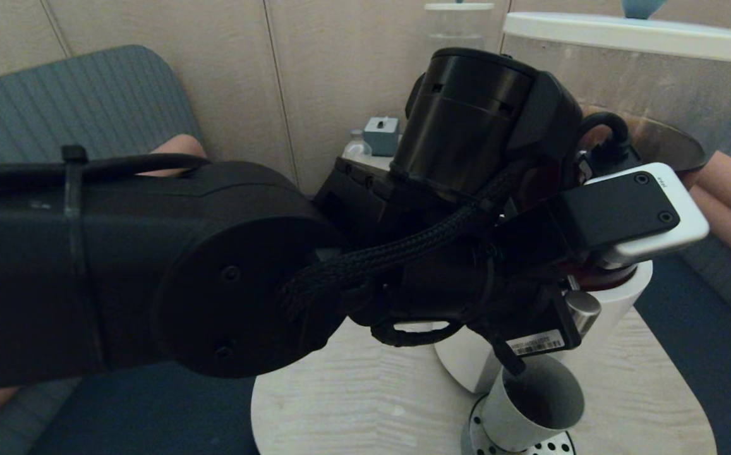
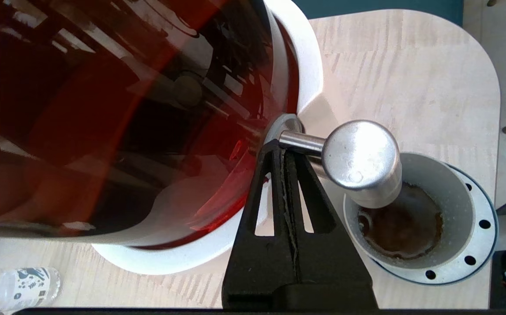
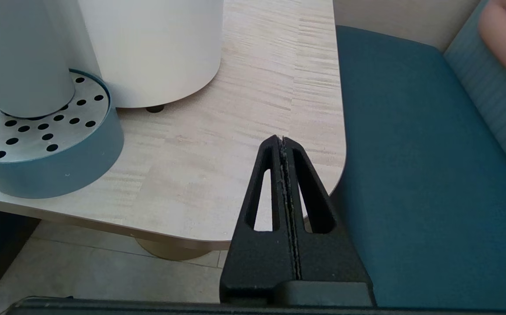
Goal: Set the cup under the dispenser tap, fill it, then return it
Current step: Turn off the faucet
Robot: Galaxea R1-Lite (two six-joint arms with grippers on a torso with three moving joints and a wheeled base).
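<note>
The cup (image 2: 454, 197) stands on a round perforated drip tray (image 2: 482, 225), right under the steel dispenser tap (image 2: 362, 159), with brown liquid in its bottom. My left gripper (image 2: 284, 148) is shut with nothing between its fingers, and its tips rest against the tap's thin steel stem, beside the tank of dark liquid (image 2: 126, 109). In the head view the left arm fills the middle, with the tap (image 1: 583, 309) and cup (image 1: 532, 404) below its wrist. My right gripper (image 3: 282, 140) is shut and empty, hanging over the table's edge away from the cup (image 3: 21, 57).
The dispenser's white base (image 3: 156, 48) stands on a light wooden table (image 3: 235, 131) with rounded corners. A blue sofa (image 3: 410, 175) borders the table. A small clear bottle (image 2: 16, 284) stands on the table beside the dispenser. A smaller clear dispenser (image 1: 460, 25) stands at the back.
</note>
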